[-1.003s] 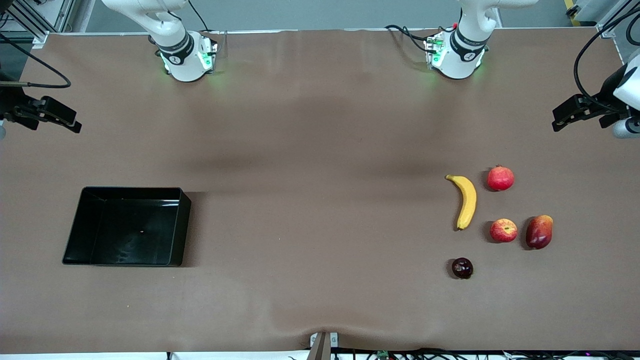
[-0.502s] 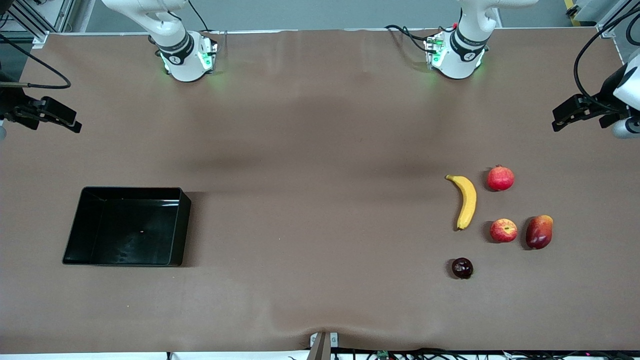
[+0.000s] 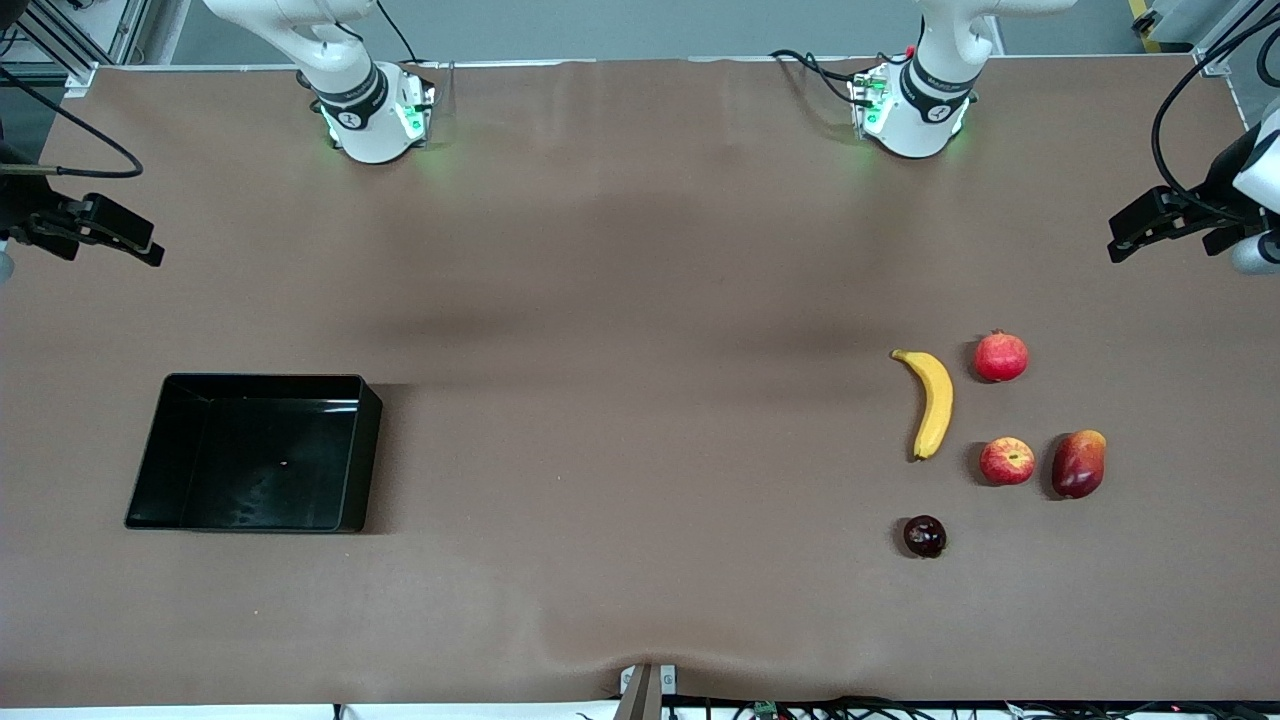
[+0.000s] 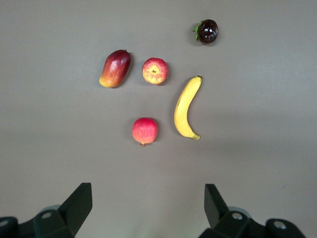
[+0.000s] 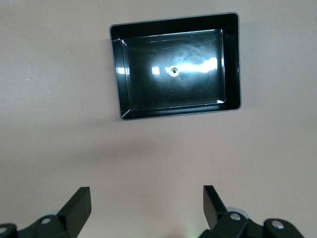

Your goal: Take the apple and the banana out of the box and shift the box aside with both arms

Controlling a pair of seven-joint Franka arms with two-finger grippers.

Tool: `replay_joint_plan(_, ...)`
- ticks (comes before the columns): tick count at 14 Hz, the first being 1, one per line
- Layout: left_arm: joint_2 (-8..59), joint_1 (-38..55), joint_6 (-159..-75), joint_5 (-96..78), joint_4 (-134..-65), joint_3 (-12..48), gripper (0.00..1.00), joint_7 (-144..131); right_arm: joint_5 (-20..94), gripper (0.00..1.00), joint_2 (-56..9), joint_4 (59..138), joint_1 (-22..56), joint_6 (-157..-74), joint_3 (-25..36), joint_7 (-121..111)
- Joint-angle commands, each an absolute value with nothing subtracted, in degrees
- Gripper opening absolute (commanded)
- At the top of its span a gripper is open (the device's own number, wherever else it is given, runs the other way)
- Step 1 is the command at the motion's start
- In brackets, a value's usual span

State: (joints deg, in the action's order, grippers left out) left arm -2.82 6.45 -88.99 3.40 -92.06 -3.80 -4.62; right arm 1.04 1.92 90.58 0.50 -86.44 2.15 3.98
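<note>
front view: black box (image 3: 255, 452) at the right arm's end; banana (image 3: 934, 402), apple (image 3: 1007, 461), pomegranate (image 3: 1001, 357), mango (image 3: 1079, 463), dark fruit (image 3: 925, 536) grouped apart at the left arm's end. left wrist view: left gripper (image 4: 147, 208) spread, above bare table near the pomegranate. right wrist view: right gripper (image 5: 146, 207) spread, above bare table near the box.

glossy plastic box (image 5: 230, 64) (black), matt table (image 3: 640, 300)

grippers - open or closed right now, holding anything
Left end effector: open, holding nothing, high over the table.
Right end effector: open, holding nothing, high over the table.
</note>
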Motion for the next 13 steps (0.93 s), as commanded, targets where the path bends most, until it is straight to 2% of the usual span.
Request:
replay_joint_plan(1,-2.64,6.59,-88.95,3.34,-91.14,-4.22,1.0,-4.04,0.18,1.0,3.25,91.49,0.26,-86.31,1.76,4.22)
replay_joint_plan(13,-2.81,7.12,-88.07,2.46,-91.06,-3.43,1.0,-3.69,0.18,1.0,3.34,91.41,0.53,-86.57,1.58,4.31)
